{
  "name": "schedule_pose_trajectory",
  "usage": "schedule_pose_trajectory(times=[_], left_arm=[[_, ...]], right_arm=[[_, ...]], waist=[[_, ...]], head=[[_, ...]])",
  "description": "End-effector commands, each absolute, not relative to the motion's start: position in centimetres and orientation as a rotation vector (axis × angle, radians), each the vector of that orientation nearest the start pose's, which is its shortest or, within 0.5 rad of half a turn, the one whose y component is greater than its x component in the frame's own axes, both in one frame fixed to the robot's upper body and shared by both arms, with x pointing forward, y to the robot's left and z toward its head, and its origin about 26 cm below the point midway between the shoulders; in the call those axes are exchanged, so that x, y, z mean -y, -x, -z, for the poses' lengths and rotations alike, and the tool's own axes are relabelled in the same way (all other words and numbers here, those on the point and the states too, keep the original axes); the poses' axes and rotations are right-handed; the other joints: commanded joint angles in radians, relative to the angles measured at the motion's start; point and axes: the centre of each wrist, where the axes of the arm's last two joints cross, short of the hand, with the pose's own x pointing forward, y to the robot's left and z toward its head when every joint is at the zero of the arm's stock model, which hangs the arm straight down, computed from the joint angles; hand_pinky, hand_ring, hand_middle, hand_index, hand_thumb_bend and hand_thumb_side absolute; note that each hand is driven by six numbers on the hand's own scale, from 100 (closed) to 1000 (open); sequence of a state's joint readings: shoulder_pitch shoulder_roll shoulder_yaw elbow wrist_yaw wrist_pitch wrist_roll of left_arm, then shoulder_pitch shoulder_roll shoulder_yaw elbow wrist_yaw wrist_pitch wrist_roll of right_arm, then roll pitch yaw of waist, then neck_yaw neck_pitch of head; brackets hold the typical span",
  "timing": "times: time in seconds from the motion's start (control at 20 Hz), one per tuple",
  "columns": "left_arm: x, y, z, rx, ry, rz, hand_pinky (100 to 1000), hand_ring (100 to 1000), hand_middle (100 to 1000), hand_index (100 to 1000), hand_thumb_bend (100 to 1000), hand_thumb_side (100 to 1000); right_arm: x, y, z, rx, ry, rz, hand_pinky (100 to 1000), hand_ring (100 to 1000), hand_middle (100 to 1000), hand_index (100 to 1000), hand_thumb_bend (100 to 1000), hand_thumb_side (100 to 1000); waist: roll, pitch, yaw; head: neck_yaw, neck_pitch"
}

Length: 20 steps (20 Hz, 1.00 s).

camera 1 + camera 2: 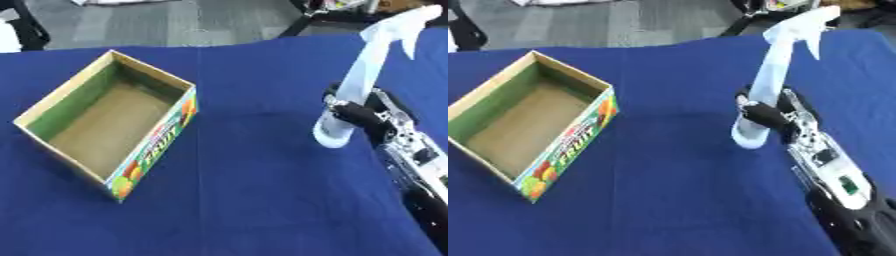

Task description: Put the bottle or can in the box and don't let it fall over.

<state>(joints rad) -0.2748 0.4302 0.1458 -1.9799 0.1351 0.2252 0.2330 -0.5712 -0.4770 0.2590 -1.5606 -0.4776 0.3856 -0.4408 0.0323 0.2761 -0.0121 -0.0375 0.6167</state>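
A tall white spray bottle with a trigger head leans toward the upper right, its base lifted just above the blue cloth. My right hand is shut round the bottle's lower body, the arm coming in from the lower right. An open cardboard box with a green inner wall and fruit print on its side sits at the left, empty inside. The bottle is well to the right of the box. My left hand shows in neither view.
The blue cloth covers the whole table. Grey floor and dark chair legs lie beyond the far edge. Open cloth lies between box and bottle.
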Motion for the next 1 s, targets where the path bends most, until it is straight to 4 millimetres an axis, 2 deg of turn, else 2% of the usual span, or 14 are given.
schedule_pose_trajectory(times=[0.05, 0.2, 0.6, 1.0], left_arm=[[-31.4, -29.3, -22.5, 2.105, -0.397, 0.018, 1000, 1000, 1000, 903, 100, 589], [-31.4, -29.3, -22.4, 2.103, -0.395, 0.02, 1000, 1000, 1000, 901, 100, 590], [-31.4, -29.3, -22.5, 2.106, -0.391, 0.022, 1000, 1000, 1000, 896, 100, 593], [-31.5, -29.3, -22.5, 2.109, -0.391, 0.021, 1000, 1000, 1000, 895, 100, 600]], right_arm=[[23.9, -38.2, -18.1, 1.649, 0.152, -0.039, 1000, 945, 1000, 528, 100, 100], [24.0, -38.2, -18.4, 1.665, 0.163, -0.02, 1000, 946, 1000, 407, 100, 100], [23.7, -37.9, -19.7, 1.698, 0.167, 0.025, 1000, 943, 1000, 194, 100, 100], [22.7, -37.2, -22.0, 1.759, 0.143, 0.019, 1000, 943, 1000, 173, 100, 100]], waist=[[0.0, -0.013, 0.002], [-0.001, -0.014, 0.001], [-0.005, -0.018, 0.002], [-0.009, -0.022, 0.004]], head=[[-0.001, -0.011], [-0.002, -0.011], [-0.002, -0.008], [0.001, 0.0]])
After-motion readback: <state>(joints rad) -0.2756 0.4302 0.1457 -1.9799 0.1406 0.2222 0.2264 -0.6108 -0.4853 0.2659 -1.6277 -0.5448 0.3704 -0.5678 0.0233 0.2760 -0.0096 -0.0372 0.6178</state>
